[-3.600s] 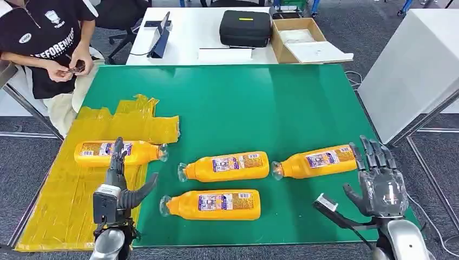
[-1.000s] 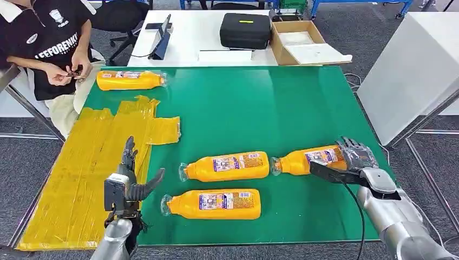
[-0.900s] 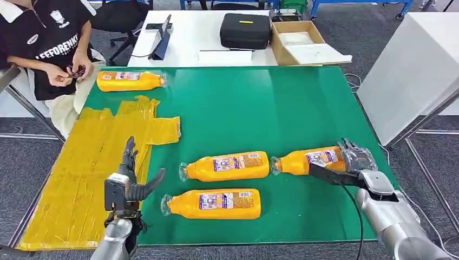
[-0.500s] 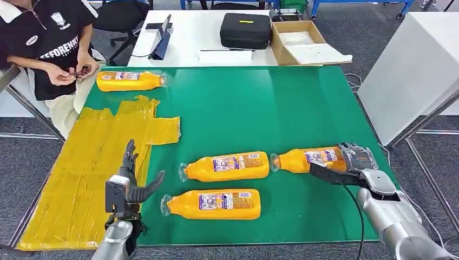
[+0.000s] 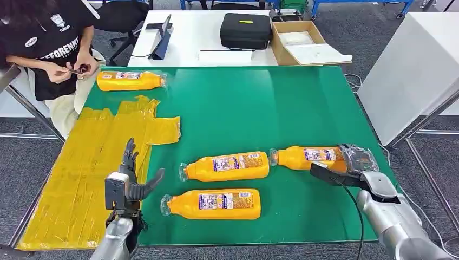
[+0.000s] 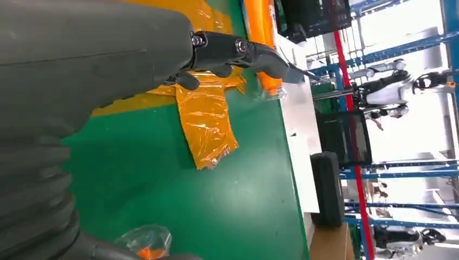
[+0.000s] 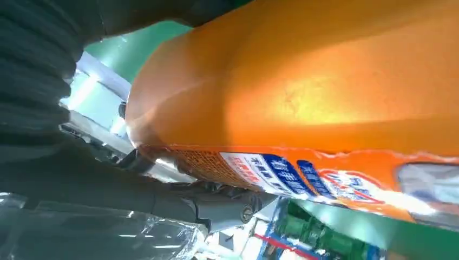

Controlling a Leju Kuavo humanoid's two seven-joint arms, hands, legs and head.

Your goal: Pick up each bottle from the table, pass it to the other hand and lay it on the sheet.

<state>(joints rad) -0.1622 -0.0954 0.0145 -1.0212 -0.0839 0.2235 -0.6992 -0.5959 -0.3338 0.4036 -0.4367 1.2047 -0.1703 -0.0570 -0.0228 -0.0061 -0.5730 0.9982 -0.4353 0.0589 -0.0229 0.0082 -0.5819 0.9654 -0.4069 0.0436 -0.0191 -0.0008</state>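
Four orange bottles lie on the green table (image 5: 260,108). My right hand (image 5: 356,161) grips the base end of the rightmost bottle (image 5: 303,157), which looms large in the right wrist view as an orange body (image 7: 325,81). Two more bottles lie in the middle, one (image 5: 227,166) behind the other (image 5: 214,203). A fourth bottle (image 5: 130,80) lies at the far left corner, also seen past my left hand's fingers (image 6: 238,49). My left hand (image 5: 128,181) stands with fingers apart and holds nothing, at the edge of the yellow sheet (image 5: 86,162).
A person (image 5: 48,43) sits at the table's far left corner, handling a small object. Behind stands a white table with a black case (image 5: 245,28) and a cardboard box (image 5: 297,40). A white cabinet (image 5: 411,65) stands on the right.
The bottle that lay on the sheet is gone, and one now lies at the far left corner. My right hand has come down and closed on the rightmost bottle, whose neck has swung away from me.
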